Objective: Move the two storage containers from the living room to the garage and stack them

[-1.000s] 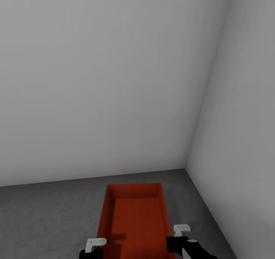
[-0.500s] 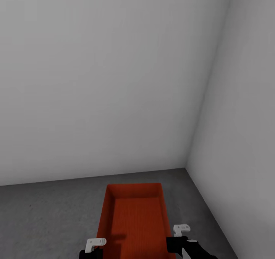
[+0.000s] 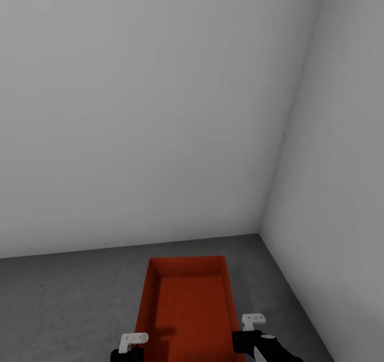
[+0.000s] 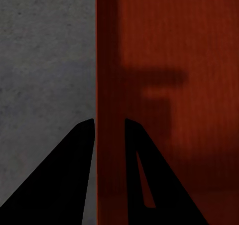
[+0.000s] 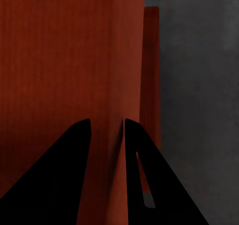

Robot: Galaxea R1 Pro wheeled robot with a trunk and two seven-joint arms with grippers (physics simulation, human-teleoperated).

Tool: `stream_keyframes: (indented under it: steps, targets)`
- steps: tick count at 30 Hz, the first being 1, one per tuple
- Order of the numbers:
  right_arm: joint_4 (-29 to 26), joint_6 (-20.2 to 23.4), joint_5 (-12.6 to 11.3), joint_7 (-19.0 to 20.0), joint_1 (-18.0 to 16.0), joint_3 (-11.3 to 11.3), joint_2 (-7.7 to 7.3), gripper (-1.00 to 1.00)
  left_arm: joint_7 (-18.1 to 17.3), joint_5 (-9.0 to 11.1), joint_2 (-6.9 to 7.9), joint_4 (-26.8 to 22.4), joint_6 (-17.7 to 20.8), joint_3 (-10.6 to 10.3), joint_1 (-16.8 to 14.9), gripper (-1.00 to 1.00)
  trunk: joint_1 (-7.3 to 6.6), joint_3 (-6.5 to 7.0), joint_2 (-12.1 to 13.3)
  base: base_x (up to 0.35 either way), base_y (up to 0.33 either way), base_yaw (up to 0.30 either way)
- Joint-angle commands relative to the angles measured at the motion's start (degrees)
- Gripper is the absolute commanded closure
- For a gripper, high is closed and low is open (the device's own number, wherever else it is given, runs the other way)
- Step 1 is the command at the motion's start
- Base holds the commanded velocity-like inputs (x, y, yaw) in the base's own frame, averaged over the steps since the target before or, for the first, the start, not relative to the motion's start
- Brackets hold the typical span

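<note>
I am in the garage, and the storage container [image 3: 186, 308] is in front of me, near the corner where two pale grey walls [image 3: 149, 111] meet. My left gripper [image 4: 108, 128] is clenched on its left long wall, one finger outside, one inside. My right gripper [image 5: 107, 128] is at the right long wall, but both its fingers show on the inner side. So the left pincer pinches thin upright plastic, nothing more.

Risks, as I judge them:
- The walls are thin. If one side squeezes or lifts more than the other, the bin may twist or slip out.
- In the right wrist view a second orange-red edge [image 5: 151, 75] shows just beside the right long wall. It could be the other bin under this one, but I cannot tell. If it is so, a crooked release would leave the stack skewed.
- I cannot tell if the bin rests on the concrete floor [image 3: 69, 298] or hangs above it, so opening early may drop it.

Inside the container: empty, only ribbed bottom and the shadow of my left gripper.
</note>
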Motion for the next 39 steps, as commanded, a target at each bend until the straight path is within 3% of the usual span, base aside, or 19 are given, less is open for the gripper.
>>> stream_keyframes:
  steps: [1,31,39]
  targets:
    - [0.1,0.4,-0.7,4.3,0.0,0.7,-0.37,1.0,-0.1,0.3,1.27,-0.2,-1.0,-0.6,-0.1,1.0,0.22,-0.24,-0.4,0.0,0.0,0.0]
    - [0.1,0.4,-0.7,4.3,0.0,0.7,-0.37,1.0,-0.2,0.3,1.27,-0.1,-1.0,-0.6,-0.1,1.0,6.81,-5.62,-12.5,0.0,0.0,0.0]
    - [0.1,0.4,-0.7,4.3,0.0,0.7,-0.37,1.0,-0.2,0.3,1.27,-0.1,-1.0,-0.6,-0.1,1.0,6.81,-5.62,-12.5,0.0,0.0,0.0]
